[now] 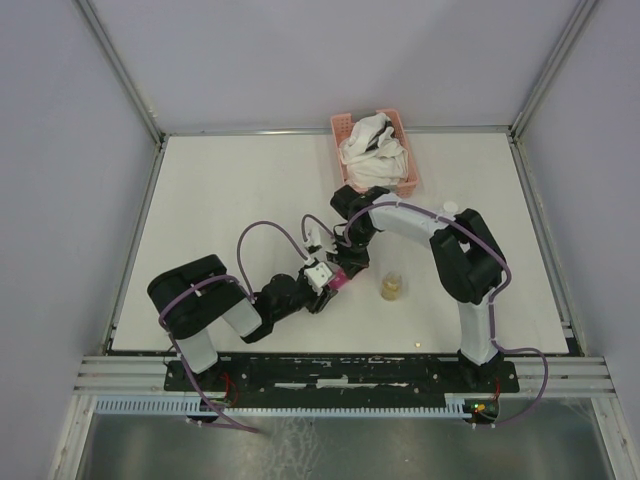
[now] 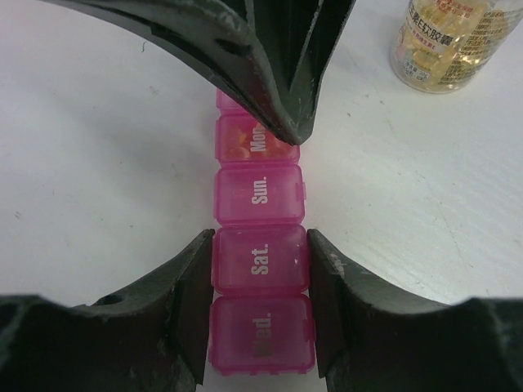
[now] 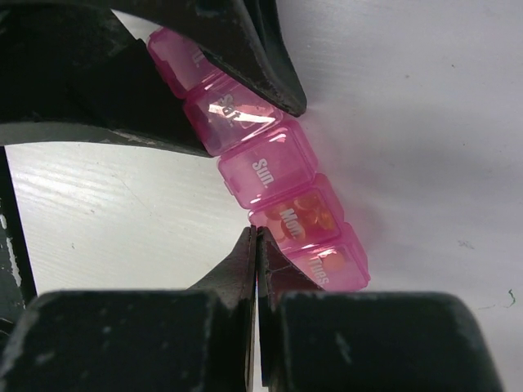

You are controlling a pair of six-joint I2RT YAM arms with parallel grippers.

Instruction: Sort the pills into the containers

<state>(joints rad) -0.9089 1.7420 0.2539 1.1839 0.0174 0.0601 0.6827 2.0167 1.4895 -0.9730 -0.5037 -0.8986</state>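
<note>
Pills (image 2: 448,41) fill a clear jar (image 1: 392,288) on the white table (image 1: 230,180), pale walls (image 1: 60,150) around, near the pink pill box (image 2: 258,194); left claw (image 2: 260,271) clamps its Sat. cell, right claw (image 3: 256,243) pinched closed beside Mon.

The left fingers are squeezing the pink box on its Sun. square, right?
No. The left fingers are squeezing the pink box on its Sat. square. The Sun. square is the next one along. The left wrist view shows it.
</note>
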